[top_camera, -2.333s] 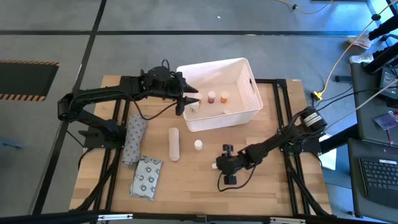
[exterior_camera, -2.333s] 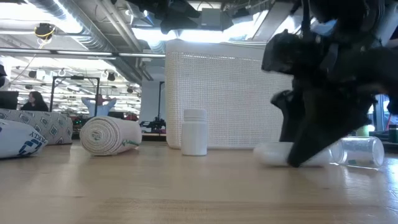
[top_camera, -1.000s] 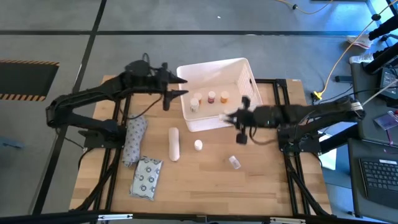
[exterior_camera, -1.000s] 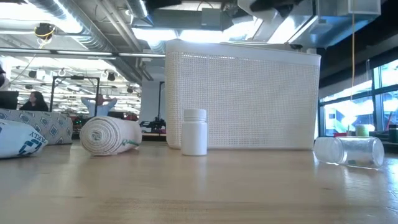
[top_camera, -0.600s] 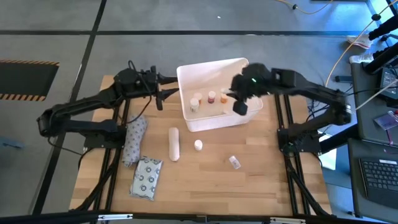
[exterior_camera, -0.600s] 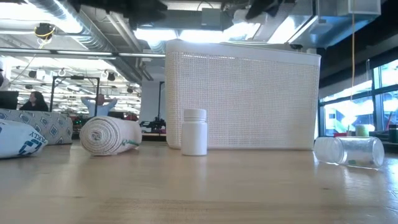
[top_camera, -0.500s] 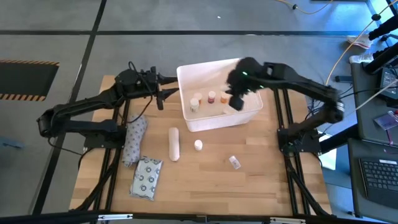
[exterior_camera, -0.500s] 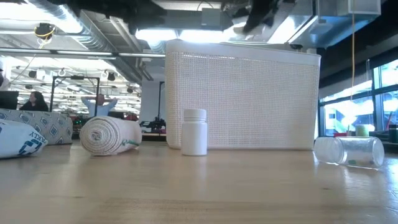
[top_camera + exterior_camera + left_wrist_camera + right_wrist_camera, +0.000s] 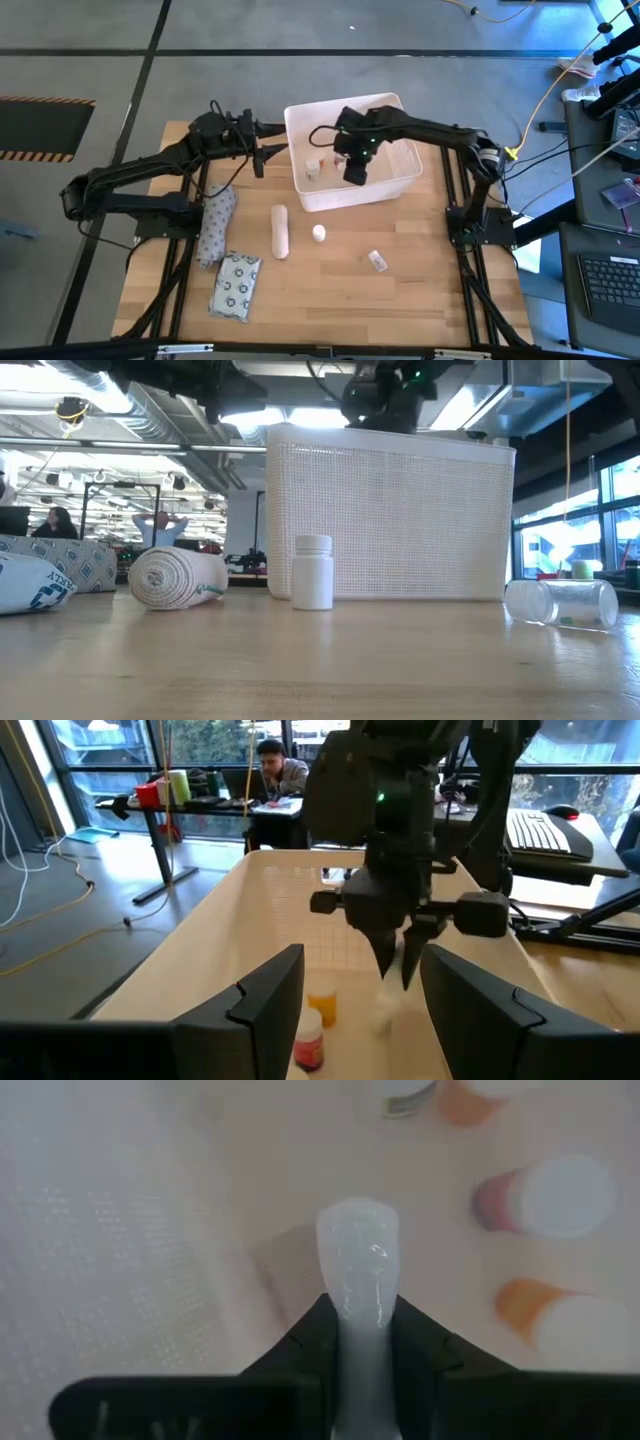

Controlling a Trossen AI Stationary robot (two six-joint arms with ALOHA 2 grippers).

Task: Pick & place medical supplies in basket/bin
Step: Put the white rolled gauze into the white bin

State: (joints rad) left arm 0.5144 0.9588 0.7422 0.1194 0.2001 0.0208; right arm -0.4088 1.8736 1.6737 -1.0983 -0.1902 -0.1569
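Observation:
My right gripper (image 9: 355,172) hangs over the middle of the white tub (image 9: 405,178), pointing down, shut on a small clear-white tube (image 9: 358,1250). On the tub's floor stand a white bottle (image 9: 313,168), a pink bottle (image 9: 545,1195) and an orange bottle (image 9: 555,1322). My left gripper (image 9: 258,160) waits open beside the tub's left wall; its wrist view looks into the tub at my right gripper (image 9: 398,965). On the table lie a white roll (image 9: 280,231) on its side, a small white bottle (image 9: 318,233) standing upright, a second clear tube (image 9: 377,261) and the ring-patterned packet (image 9: 236,286). My right gripper pinches the tube (image 9: 358,1305) between its two fingers, coming from above and pointing down. The tube lies along the fingers and its free end (image 9: 358,1230) sticks out past the fingertips toward the tub's floor. It is lifted clear of everything.
A grey patterned wrapped roll (image 9: 216,225) lies left of the white roll. In the low view the tub's mesh wall (image 9: 390,520) stands behind the bottle (image 9: 313,572), with the clear tube (image 9: 560,603) at the right. A person sits in the room beyond.
My right gripper, shut on the tube, has risen from beside the tub's near wall, swung over the rim and moved toward the table's far side, ending over the tub's middle. My left gripper has drawn back a little from the tub toward the table's left.

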